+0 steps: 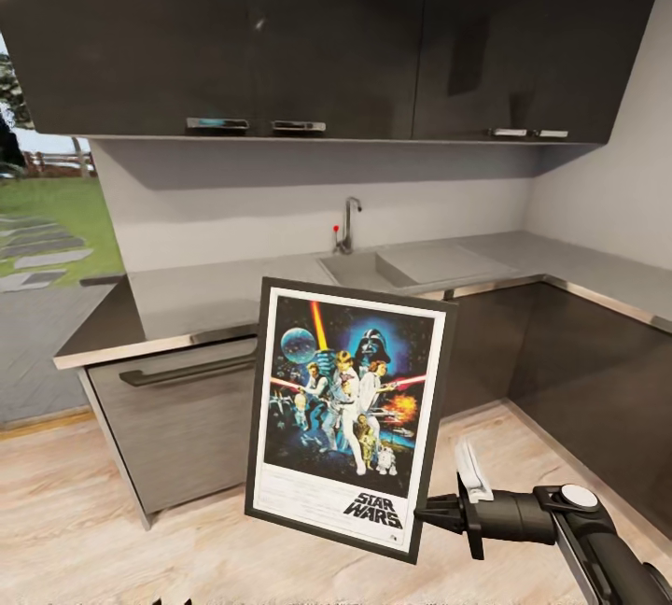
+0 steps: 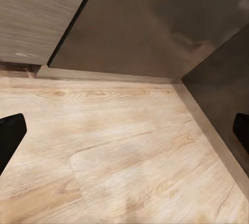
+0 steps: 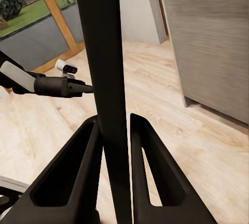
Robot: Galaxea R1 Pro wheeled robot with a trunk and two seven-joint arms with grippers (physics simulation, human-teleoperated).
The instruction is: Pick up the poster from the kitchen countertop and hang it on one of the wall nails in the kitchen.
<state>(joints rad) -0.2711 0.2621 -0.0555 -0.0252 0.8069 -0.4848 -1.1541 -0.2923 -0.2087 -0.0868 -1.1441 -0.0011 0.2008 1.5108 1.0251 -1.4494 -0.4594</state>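
The black-framed Star Wars poster (image 1: 345, 404) hangs upright, slightly tilted, in front of the lower cabinets, off the kitchen countertop (image 1: 215, 292). My right gripper (image 1: 431, 513) is shut on the poster's lower right edge. In the right wrist view the frame's thin black edge (image 3: 106, 79) runs between the two fingers (image 3: 78, 156). The left gripper (image 2: 124, 130) is open over bare wooden floor, its dark fingertips (image 2: 9, 133) at the sides of the left wrist view. The left arm (image 3: 52, 85) reaches out beyond the poster in the right wrist view.
An inset sink (image 1: 359, 267) and tap (image 1: 348, 224) sit at the back of the worktop. Dark wall cabinets (image 1: 308, 26) hang above. Grey drawers (image 1: 177, 418) and dark corner cabinets (image 1: 597, 381) stand ahead and right. A glass opening to the garden (image 1: 47, 241) is at the left.
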